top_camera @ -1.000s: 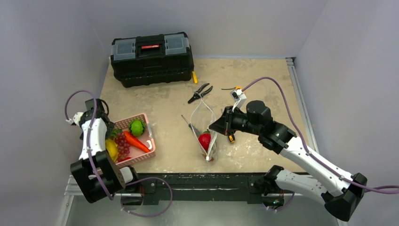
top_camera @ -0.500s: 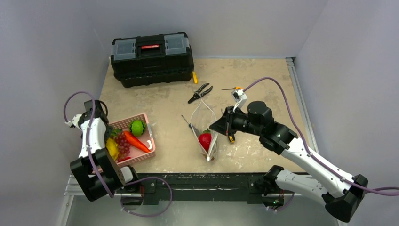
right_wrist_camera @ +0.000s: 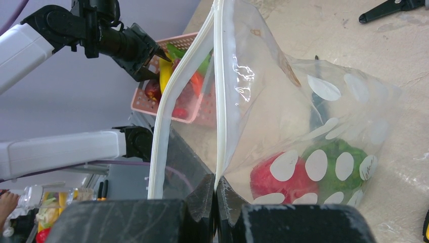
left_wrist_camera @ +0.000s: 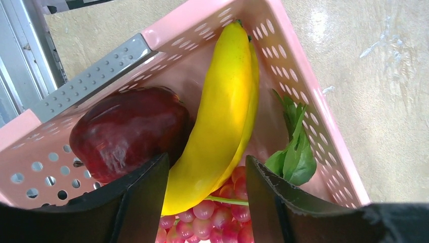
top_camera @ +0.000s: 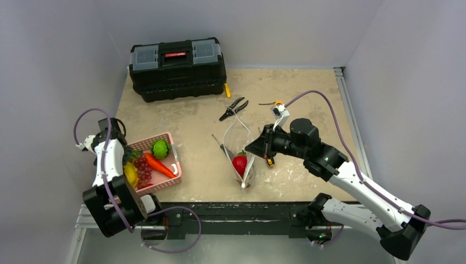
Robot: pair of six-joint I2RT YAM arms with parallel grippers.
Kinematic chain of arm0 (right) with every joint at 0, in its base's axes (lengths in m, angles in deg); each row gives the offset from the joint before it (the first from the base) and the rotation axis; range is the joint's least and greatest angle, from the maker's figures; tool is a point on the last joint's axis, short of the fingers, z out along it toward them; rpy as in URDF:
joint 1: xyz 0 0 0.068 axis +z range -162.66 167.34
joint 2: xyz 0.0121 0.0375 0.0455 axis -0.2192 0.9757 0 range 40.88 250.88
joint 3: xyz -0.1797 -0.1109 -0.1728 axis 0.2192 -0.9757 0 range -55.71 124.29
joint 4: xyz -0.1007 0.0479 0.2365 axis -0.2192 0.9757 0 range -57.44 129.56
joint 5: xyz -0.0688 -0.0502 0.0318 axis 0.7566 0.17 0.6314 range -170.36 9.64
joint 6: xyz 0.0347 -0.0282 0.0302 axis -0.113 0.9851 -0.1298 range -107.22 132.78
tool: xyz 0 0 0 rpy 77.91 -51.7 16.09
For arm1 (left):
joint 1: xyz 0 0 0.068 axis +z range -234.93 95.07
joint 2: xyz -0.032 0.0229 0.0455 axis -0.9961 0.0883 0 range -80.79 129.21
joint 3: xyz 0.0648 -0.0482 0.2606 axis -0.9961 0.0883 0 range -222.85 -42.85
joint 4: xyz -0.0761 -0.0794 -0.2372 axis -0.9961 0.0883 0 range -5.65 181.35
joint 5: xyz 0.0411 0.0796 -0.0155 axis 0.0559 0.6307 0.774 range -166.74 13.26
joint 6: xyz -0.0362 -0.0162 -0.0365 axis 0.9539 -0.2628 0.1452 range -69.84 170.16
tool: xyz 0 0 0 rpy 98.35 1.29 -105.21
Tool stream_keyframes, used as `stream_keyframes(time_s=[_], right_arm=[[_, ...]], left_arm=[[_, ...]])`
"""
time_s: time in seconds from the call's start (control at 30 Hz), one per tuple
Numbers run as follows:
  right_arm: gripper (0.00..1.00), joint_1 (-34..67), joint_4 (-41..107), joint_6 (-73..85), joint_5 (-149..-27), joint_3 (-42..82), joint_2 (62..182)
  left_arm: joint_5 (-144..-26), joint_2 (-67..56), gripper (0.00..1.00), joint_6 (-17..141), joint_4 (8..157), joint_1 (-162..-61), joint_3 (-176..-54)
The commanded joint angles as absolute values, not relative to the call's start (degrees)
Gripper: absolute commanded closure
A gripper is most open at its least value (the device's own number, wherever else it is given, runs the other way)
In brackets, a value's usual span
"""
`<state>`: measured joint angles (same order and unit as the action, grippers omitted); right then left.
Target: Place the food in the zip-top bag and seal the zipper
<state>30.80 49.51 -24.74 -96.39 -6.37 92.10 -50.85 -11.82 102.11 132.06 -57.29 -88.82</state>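
The pink basket (left_wrist_camera: 303,66) holds a yellow banana (left_wrist_camera: 222,101), a dark red fruit (left_wrist_camera: 126,131), grapes (left_wrist_camera: 212,217) and green leaves (left_wrist_camera: 293,152). My left gripper (left_wrist_camera: 207,159) is open and straddles the banana's lower end, with a gap on the right side. In the top view an orange carrot (top_camera: 159,165) and a small green watermelon (top_camera: 160,148) also lie in the basket (top_camera: 175,165). My right gripper (right_wrist_camera: 216,185) is shut on the zipper (right_wrist_camera: 218,101), holding up the mouth of the zip-top bag (right_wrist_camera: 283,101). A red fruit (right_wrist_camera: 283,174) and a green vegetable (right_wrist_camera: 339,152) lie inside.
A black toolbox (top_camera: 177,67) stands at the back left. Black pliers (top_camera: 233,108) lie behind the bag, and a screwdriver (top_camera: 222,146) lies on its left. A yellow-handled tool (top_camera: 270,160) lies under my right wrist. Grey walls close in both sides.
My left arm has shifted slightly over the basket's near-left corner, and its jaws narrowed, then widened a little. The right arm and the bag have not moved.
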Motion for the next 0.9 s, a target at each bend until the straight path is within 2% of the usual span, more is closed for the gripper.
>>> stream_keyframes(time_s=[0.0,0.07,0.27,0.37,0.57,0.87], right_arm=[[1.00,31.01,47.87,-24.74,-96.27,-6.13,90.62],[1.00,31.02,47.85,-24.75,-96.27,-6.25,90.55],[1.00,31.02,47.99,-24.76,-96.18,-6.41,90.45],[1.00,31.01,47.95,-24.74,-95.90,-6.41,90.27],[1.00,30.99,48.12,-24.49,-96.01,-5.97,90.77],[1.00,31.02,47.94,-23.47,-96.37,-5.49,92.66]], left_arm=[[-51.66,-10.35,0.44,103.43,131.68,-56.72,-88.33],[-52.24,-9.95,0.46,103.43,131.43,-56.63,-88.13],[-52.35,-11.12,0.63,102.96,131.09,-56.60,-87.85],[-52.13,-13.17,0.77,102.22,131.02,-56.58,-87.93],[-50.99,-20.82,0.87,99.76,131.35,-56.63,-87.62],[-54.05,-31.85,0.94,98.11,133.67,-60.06,-90.39]])
